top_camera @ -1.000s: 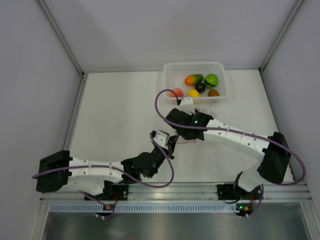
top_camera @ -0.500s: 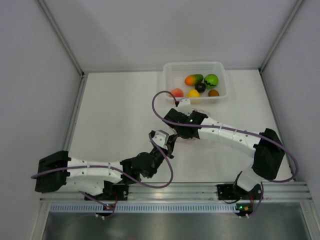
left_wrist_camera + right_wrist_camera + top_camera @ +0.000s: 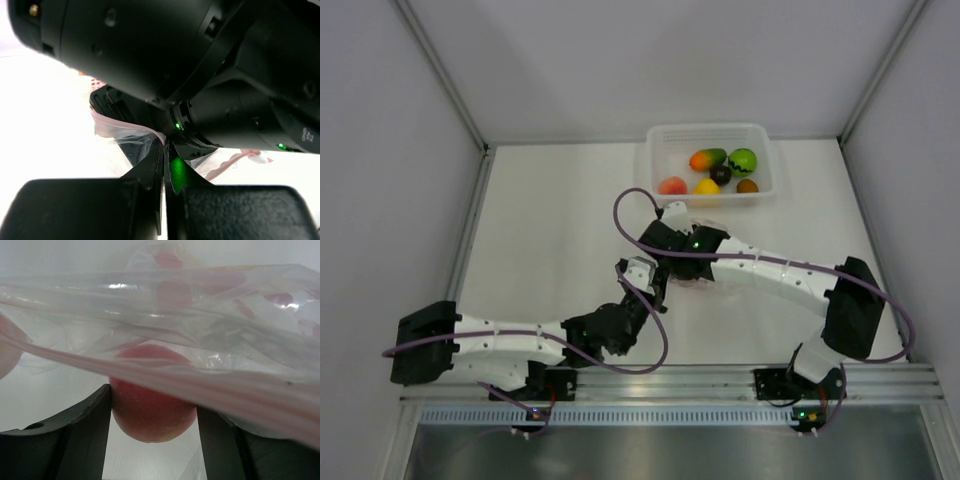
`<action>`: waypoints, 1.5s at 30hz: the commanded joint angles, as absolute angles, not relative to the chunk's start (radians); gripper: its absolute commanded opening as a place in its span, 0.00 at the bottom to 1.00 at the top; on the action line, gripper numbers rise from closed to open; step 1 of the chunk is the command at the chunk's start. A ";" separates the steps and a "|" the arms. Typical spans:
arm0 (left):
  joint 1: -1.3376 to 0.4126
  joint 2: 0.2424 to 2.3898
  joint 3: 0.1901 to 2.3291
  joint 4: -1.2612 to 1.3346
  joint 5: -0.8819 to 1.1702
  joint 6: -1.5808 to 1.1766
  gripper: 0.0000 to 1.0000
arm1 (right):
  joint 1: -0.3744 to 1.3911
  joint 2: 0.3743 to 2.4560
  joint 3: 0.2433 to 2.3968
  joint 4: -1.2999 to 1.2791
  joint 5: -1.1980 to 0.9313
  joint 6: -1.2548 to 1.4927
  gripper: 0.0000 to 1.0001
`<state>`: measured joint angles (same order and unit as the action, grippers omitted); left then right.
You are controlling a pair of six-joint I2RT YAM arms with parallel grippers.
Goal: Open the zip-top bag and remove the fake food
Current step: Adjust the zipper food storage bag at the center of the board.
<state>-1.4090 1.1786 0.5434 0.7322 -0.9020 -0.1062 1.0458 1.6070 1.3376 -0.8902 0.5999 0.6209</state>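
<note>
A robot lab cell: white table [image 3: 570,220] boxed by plain grey panels [image 3: 380,150], aluminium rail [image 3: 670,380] in front

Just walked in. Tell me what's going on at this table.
The left gripper is pinched shut on the edge of the zip-top bag, holding it. The right gripper is at the bag, its fingers either side of a pink-red fruit behind the plastic; whether it grips is unclear. Six other fruits lie in the white tray.
</note>
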 commanded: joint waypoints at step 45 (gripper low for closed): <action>-1.451 1.301 0.549 0.758 -0.962 -0.236 0.00 | 0.956 1.324 1.255 -0.706 0.549 0.683 0.00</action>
